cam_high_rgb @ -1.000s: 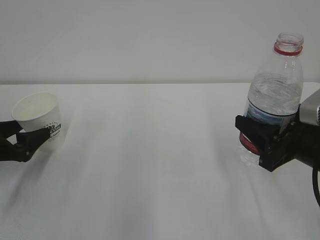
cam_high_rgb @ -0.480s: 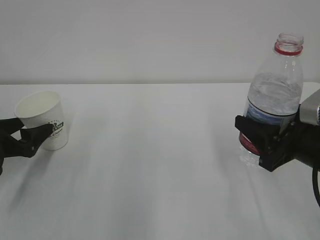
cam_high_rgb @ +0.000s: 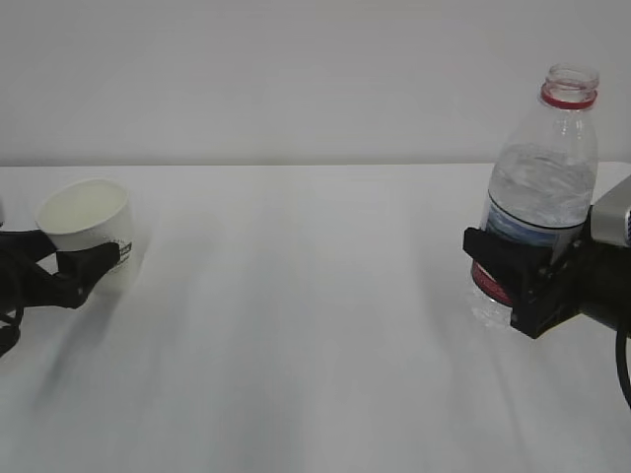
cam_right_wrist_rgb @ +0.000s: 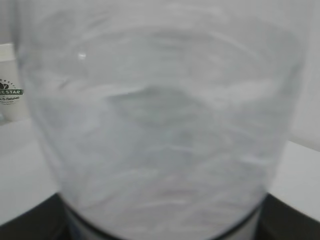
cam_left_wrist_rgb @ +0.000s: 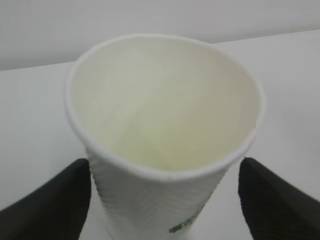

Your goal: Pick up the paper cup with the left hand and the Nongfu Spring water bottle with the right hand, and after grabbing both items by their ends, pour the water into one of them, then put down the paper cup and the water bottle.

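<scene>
At left, left hand (cam_high_rgb: pixel 61 264) open, level

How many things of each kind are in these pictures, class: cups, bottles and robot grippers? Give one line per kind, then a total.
Cups: 1, the paper cup
Bottles: 1, the uncapped water bottle
Grippers: 2, the left gripper and the right gripper
Total: 4
</scene>
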Motion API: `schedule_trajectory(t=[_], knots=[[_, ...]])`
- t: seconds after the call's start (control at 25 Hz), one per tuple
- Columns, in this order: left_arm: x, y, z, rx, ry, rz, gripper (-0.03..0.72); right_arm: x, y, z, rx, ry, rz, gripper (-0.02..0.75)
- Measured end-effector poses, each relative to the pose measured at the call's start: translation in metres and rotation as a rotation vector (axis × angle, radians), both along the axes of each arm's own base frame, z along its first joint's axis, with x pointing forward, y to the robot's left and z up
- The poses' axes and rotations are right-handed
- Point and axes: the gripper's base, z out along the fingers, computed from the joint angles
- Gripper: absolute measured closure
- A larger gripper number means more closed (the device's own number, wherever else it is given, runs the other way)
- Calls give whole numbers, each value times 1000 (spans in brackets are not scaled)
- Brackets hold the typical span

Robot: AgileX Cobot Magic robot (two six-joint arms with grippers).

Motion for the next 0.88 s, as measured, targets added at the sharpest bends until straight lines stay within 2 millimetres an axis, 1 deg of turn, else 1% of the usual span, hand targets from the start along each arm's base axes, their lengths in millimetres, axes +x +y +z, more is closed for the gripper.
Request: schedule_trajectory(t=[0.2,0.44,0.6,0.76,0.88], knots=[[11,0,-9,0,4,-4,-3,0,0,0,2,2,0,288],[16,-2,-25,-6,42,-4,-3,0,0,0,8,5,0,288],[16,-6,-32,-12,63,2,-3,0,0,0,9,6,-1,288],[18,-6,-32,-13,59,9,-1,0,0,0,10,7,-1,288],[26,-5,-29,-11,31,11,-1,0,0,0,10,7,0,288]])
